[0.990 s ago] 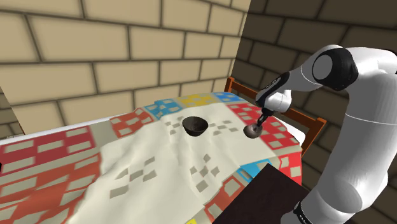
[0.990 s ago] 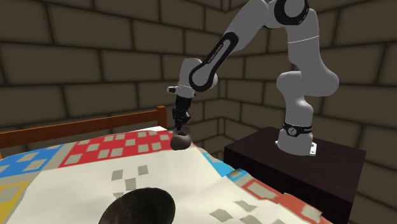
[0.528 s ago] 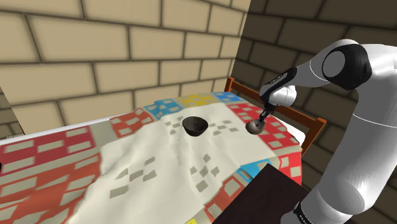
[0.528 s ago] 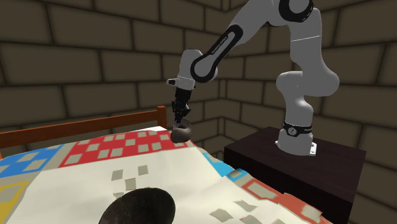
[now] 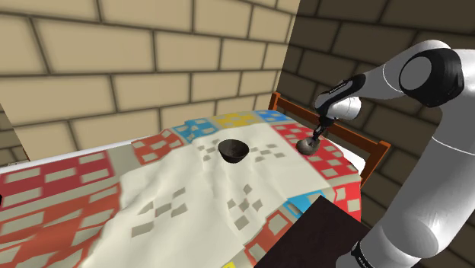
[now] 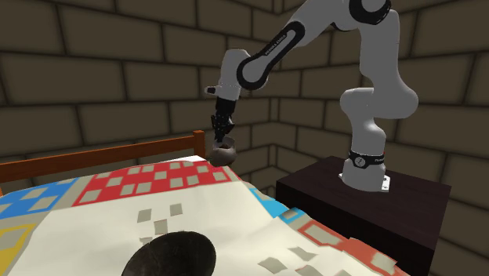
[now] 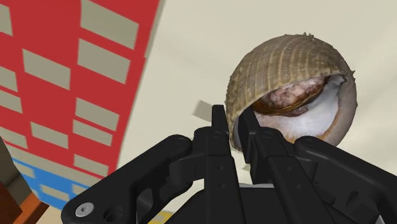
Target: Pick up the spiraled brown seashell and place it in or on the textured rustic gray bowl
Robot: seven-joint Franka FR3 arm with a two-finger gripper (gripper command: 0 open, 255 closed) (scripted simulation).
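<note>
Above the quilt (image 5: 190, 190), the seashell (image 7: 292, 89) has been lifted higher, pinched tight by the nearly closed gripper (image 7: 234, 124); the bowl (image 5: 234, 151) can be reached next.

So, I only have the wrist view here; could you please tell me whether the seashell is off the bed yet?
Observer: Yes. In the second exterior view the seashell, clasped in the pincer, hangs clear of the quilt.
Operator: Thank you. Where is the bowl?
Observer: In the shoulder view the dark bowl sits on the quilt's cream middle, to that view's left of the seashell.
Operator: Is it upright?
Observer: Yes, its mouth faces up.
</note>
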